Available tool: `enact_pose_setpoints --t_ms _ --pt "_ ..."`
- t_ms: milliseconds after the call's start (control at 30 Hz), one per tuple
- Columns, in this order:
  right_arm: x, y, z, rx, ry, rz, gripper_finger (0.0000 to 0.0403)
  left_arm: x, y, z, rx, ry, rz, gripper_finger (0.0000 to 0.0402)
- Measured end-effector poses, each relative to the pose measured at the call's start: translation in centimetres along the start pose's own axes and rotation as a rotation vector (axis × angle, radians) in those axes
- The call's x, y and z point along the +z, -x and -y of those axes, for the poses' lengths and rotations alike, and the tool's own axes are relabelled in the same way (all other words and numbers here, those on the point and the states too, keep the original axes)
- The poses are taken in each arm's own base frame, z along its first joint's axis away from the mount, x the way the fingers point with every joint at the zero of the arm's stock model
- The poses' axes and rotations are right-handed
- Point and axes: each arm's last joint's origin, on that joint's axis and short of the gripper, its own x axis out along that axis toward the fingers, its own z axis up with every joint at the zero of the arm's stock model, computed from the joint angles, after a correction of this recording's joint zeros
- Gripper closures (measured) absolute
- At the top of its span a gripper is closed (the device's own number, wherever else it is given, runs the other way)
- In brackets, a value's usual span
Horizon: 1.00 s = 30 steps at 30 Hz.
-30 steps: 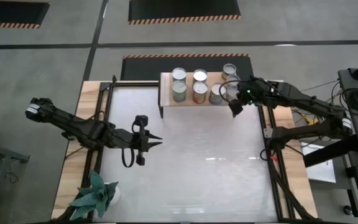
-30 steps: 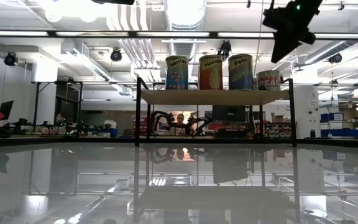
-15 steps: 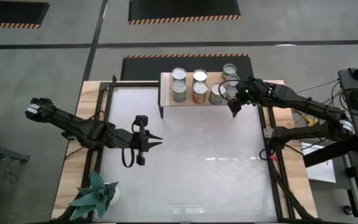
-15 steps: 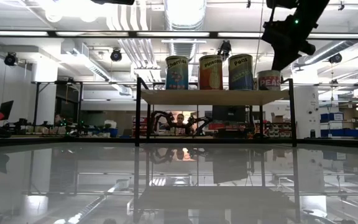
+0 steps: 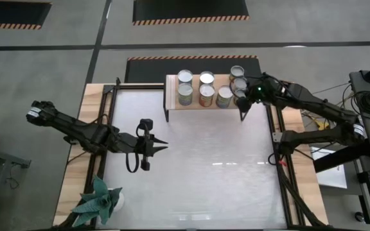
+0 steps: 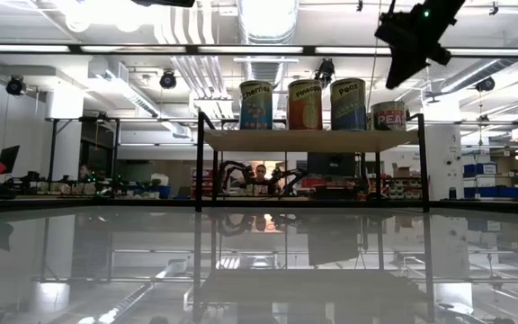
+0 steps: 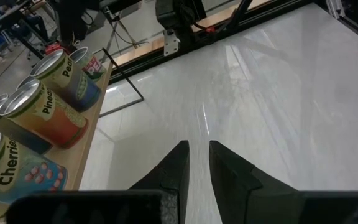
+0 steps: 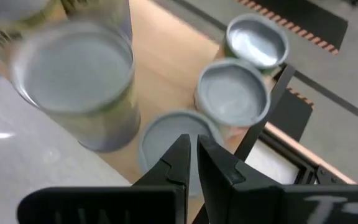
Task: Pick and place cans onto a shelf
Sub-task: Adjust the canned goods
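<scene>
Several tin cans with silvery tops [image 5: 207, 78] stand upright on the light-wood shelf [image 5: 194, 104] at the table's far edge. They show side-on in the low view [image 6: 305, 104] and in the left wrist view [image 7: 42, 115]. My right gripper [image 5: 241, 110] is shut and empty. It hangs above the shelf's right end, over a low can [image 6: 389, 115], [image 8: 166, 146], and touches nothing. My left gripper [image 5: 162, 146] is shut and empty, above the table's left middle, pointing right across the table.
A teal spiky plant [image 5: 98, 202] stands at the table's near left corner. Black frame rails [image 5: 276, 135] run along the table's left and right sides. The white tabletop [image 5: 204, 173] lies bare between the shelf and the near edge.
My right gripper has dipped slightly and then risen again above the shelf's right end, shifting a little toward the far edge. It stays shut and empty. The cans have not moved.
</scene>
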Motion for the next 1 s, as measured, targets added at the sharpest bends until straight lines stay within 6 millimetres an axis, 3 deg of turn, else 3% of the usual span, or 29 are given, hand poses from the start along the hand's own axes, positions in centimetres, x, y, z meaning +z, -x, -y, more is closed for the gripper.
enact_pose_setpoints --t_ms 133,300,467,633,1000 --pt "1.0 1.0 0.2 0.002 -0.005 0.05 0.0385 0.0 0.0 0.0 0.0 0.0 0.0 0.0358" --pt "1.5 0.8 1.4 -0.059 -0.016 0.072 0.0385 0.0 0.0 0.0 0.0 0.0 0.0 0.0358" --pt "1.3 -1.0 3.5 -0.148 -0.082 0.01 0.0385 0.0 0.0 0.0 0.0 0.0 0.0 0.0358" --pt "1.1 -3.5 5.2 -0.078 -0.148 -0.067 0.0385 0.0 0.0 0.0 0.0 0.0 0.0 0.0358" --pt "1.3 -5.8 5.6 -0.085 -0.153 -0.096 0.0386 0.0 0.0 0.0 0.0 0.0 0.0 0.0358"
